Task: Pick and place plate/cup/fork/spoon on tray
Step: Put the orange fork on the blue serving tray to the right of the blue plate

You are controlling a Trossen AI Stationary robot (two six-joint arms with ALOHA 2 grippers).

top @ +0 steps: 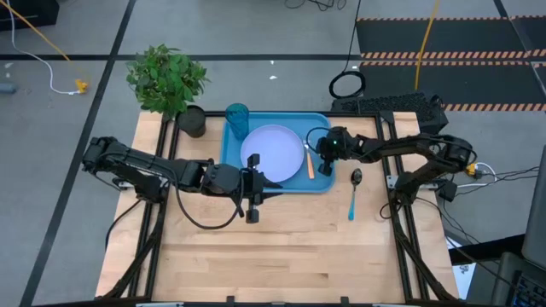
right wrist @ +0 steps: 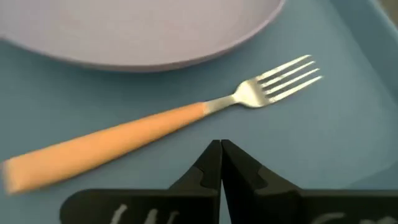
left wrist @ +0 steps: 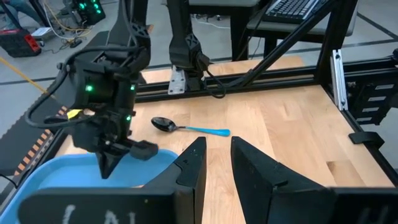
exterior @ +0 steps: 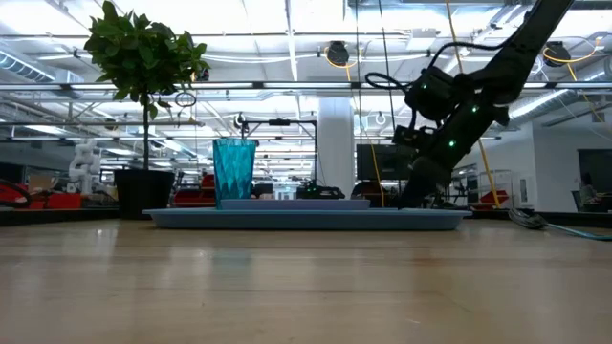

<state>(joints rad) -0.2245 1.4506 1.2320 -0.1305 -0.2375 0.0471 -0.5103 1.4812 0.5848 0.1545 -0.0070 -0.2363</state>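
The blue tray (top: 320, 128) lies at the table's far middle. On it are the pale plate (top: 271, 149), the teal cup (top: 237, 119) standing at its far left corner, and the orange-handled fork (right wrist: 143, 130), which lies flat to the right of the plate. The blue-handled spoon (top: 353, 192) lies on the table to the right of the tray. My right gripper (right wrist: 221, 155) is shut and empty, pointing down close over the tray beside the fork. My left gripper (left wrist: 214, 162) is open and empty at the tray's near edge, pointing toward the table's right.
A potted green plant (top: 168, 81) in a black pot (top: 192, 121) stands at the far left corner, beside the tray. Bare wooden table (top: 281, 256) spreads across the near half.
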